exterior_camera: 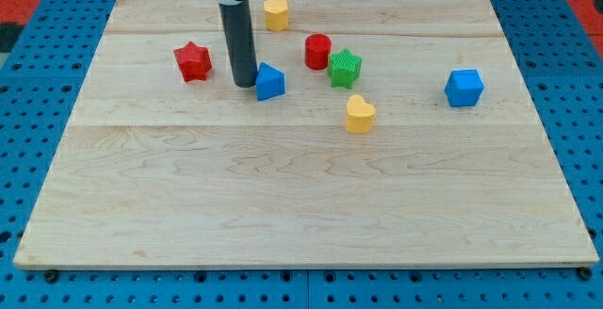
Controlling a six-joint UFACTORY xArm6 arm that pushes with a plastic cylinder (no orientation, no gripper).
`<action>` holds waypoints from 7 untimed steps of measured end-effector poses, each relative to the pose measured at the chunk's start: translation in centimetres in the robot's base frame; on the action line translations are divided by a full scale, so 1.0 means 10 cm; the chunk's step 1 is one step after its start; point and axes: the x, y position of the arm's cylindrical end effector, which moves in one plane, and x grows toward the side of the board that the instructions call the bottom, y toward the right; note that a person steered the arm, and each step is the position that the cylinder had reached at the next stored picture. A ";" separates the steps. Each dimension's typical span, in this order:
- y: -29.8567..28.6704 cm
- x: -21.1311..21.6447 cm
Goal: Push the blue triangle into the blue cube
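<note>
The blue triangle (270, 81) lies on the wooden board left of centre, toward the view's top. My tip (245, 84) stands right against its left side, touching or nearly touching it. The blue cube (464, 88) sits far to the view's right, at about the same height in the view. Between the two lie the green block (345, 68) and the yellow heart (359, 114).
A red star (192, 61) lies left of my tip. A yellow hexagonal block (275, 14) sits near the board's top edge. A red cylinder (317, 51) stands beside the green block. The board (301, 215) rests on a blue pegboard surface.
</note>
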 end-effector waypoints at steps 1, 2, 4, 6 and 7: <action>0.31 0.00; 0.69 0.00; 1.41 0.06; 1.43 0.23; 1.42 0.27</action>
